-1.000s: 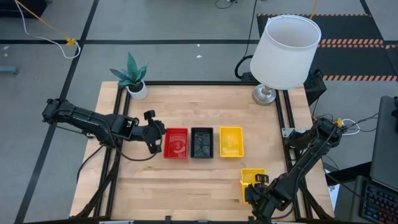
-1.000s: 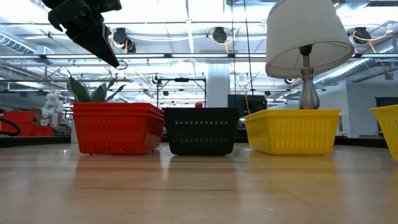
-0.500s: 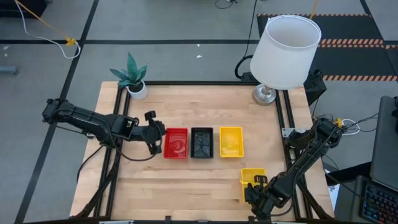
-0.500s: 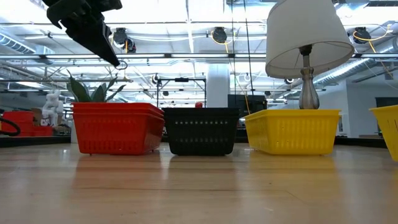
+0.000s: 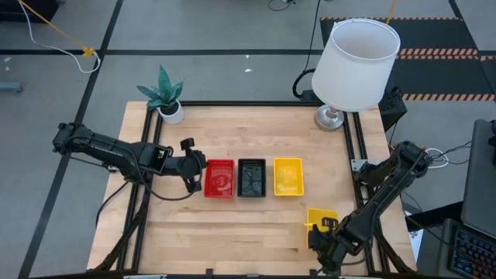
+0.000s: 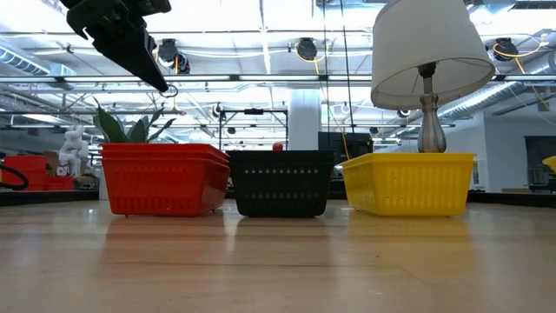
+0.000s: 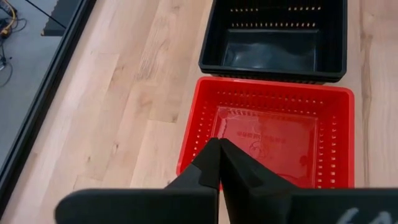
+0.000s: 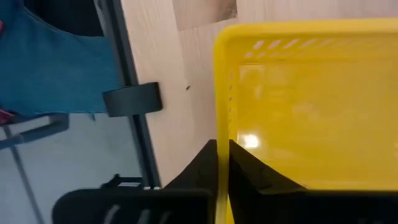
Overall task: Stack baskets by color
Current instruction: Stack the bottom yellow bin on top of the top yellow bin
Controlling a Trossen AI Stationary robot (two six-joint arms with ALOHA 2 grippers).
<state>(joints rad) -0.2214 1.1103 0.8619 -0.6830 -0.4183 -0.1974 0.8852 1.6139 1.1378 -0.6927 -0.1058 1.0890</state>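
Now the right claw pinches a yellow basket wall; left claw closed, empty.

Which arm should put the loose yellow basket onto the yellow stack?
Right. Its end effector is already shut on the loose yellow basket's rim near the table's front right, close to the yellow stack. The left end effector is shut, empty, over the red stack.

red, black, yellow baskets

Glossy plastic baskets with perforated sides sit on a pale, smooth wooden desk with visible grain.
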